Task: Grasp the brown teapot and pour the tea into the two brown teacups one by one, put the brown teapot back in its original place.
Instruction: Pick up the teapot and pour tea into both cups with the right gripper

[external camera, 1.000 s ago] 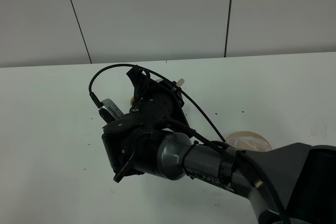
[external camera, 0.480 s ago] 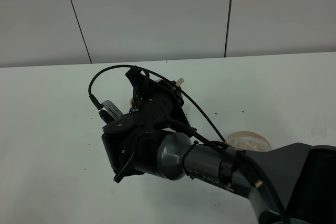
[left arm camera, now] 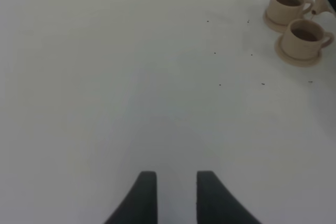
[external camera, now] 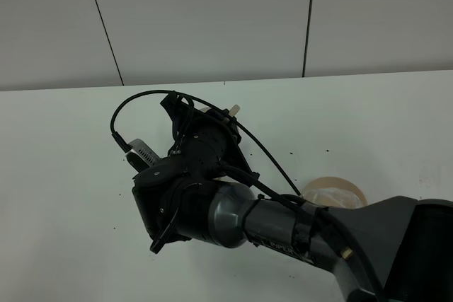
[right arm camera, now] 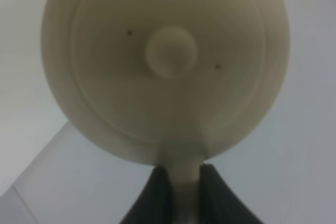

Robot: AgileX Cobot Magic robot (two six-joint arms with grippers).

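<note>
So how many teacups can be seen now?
2, both in the left wrist view, side by side on small saucers with dark liquid inside: one teacup farther from the camera, the other teacup nearer. In the high view the right arm hides them.

We found the white table [external camera: 64, 160] open across the left of the exterior high frame. The right arm [external camera: 233, 210] blocked the centre, and two brown teacups [left arm camera: 296, 27] crowded the left wrist view's upper right.

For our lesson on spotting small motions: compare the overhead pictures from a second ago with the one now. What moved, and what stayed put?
The right arm, its hand shut on the brown teapot's handle, shifted slightly left and toward the camera; the spout tip moved left with it. The large saucer on the table stayed where it was.
</note>
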